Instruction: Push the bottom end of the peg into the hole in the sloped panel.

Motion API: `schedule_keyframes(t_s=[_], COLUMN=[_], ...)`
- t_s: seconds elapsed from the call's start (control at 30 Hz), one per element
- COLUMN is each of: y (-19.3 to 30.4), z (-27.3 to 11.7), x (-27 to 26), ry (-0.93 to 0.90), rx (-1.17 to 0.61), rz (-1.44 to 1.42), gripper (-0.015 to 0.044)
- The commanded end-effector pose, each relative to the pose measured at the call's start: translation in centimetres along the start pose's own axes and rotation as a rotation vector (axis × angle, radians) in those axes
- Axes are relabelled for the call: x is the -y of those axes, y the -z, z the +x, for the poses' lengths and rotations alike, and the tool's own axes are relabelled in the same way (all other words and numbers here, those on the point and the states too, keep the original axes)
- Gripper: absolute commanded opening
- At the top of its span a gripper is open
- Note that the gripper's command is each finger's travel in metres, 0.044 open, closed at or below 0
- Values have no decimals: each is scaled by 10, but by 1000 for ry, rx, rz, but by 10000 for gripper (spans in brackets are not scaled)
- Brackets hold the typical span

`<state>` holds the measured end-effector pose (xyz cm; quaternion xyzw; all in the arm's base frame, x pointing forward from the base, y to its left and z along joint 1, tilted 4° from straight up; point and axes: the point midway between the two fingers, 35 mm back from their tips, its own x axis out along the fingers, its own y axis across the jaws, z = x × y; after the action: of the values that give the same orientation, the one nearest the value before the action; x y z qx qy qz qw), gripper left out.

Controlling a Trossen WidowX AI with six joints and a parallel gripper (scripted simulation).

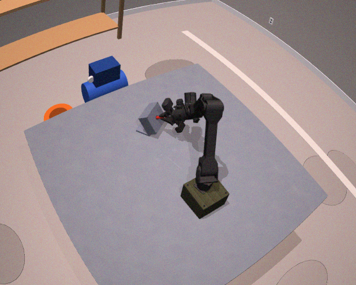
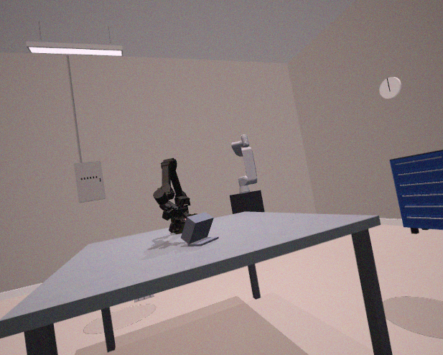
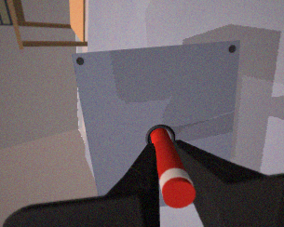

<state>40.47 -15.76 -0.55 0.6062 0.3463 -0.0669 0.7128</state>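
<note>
The end effector (image 1: 165, 117) (image 3: 164, 148) is clamped on the red peg (image 1: 158, 117) (image 3: 169, 158), whose far end sits in the hole (image 3: 149, 138) of the sloped panel (image 1: 150, 117) (image 2: 197, 228) (image 3: 125, 110) on the tabletop (image 1: 116, 199) (image 2: 137, 263).

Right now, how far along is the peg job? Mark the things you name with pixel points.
Done: the red peg (image 1: 158, 117) (image 3: 166, 153) is off the table, gripped.
In hand: its far end meets the hole (image 3: 150, 138) in the sloped panel (image 1: 154, 117) (image 3: 125, 86); depth unclear.
Left: seat it fully, open the gripper (image 1: 164, 117) (image 3: 164, 148), back away.
</note>
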Motion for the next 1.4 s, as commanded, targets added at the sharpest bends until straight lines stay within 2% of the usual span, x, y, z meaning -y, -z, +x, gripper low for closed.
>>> schedule_keyframes(t_s=[0.0, 0.27, 0.83, 1.37], y=[0, 0, -1, -5], z=[2, 0, -4, -36], x=[2, 0, 0, 1], ry=[4, 0, 2, 11], rx=[1, 0, 0, 0], rz=[7, 0, 1, 4], gripper=[0, 0, 440, 440])
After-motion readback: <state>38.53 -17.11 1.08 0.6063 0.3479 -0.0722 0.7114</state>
